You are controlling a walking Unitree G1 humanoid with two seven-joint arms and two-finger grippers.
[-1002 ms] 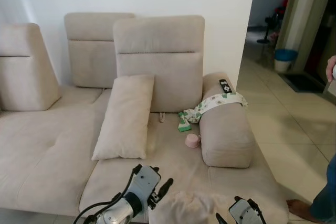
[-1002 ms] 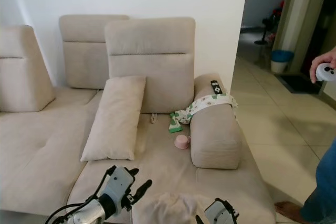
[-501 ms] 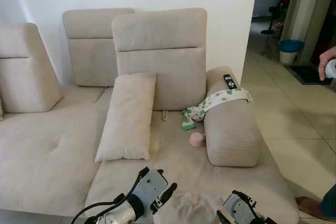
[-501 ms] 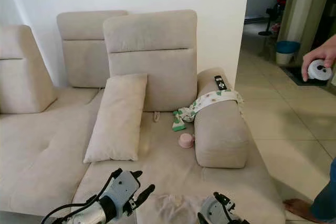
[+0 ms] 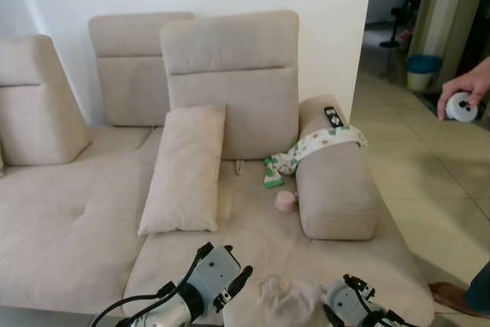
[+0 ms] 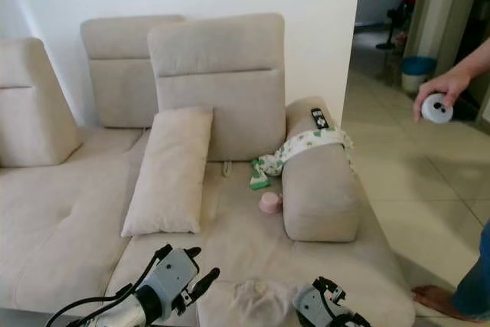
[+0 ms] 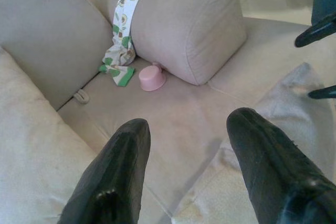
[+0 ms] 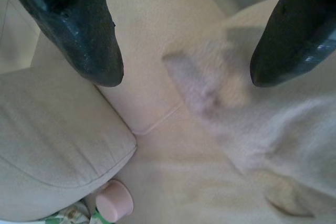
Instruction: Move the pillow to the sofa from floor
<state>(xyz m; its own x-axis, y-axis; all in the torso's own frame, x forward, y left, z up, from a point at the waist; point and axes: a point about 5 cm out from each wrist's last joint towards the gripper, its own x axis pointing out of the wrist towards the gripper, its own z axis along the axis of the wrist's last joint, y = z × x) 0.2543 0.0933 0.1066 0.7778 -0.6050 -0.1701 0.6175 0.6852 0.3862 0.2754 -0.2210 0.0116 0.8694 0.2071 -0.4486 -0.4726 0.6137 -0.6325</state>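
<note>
Pillow (image 5: pixel 287 300) lying on the front edge of the sofa (image 5: pixel 69 212) seat, between the left gripper (image 7: pixel 184 166) and right gripper (image 8: pixel 184 30), both spread open and empty; best nudged deeper toward the backrest so it cannot slide off.

Both head views look forward and down from above the sofa (image 5: pixel 92 212) front edge, taking in its seat, backrests and armrest (image 5: pixel 335 181), while each wrist view peers close along its own fingers at the seat, sharing the pink cup (image 7: pixel 152 78) beside that armrest.
</note>
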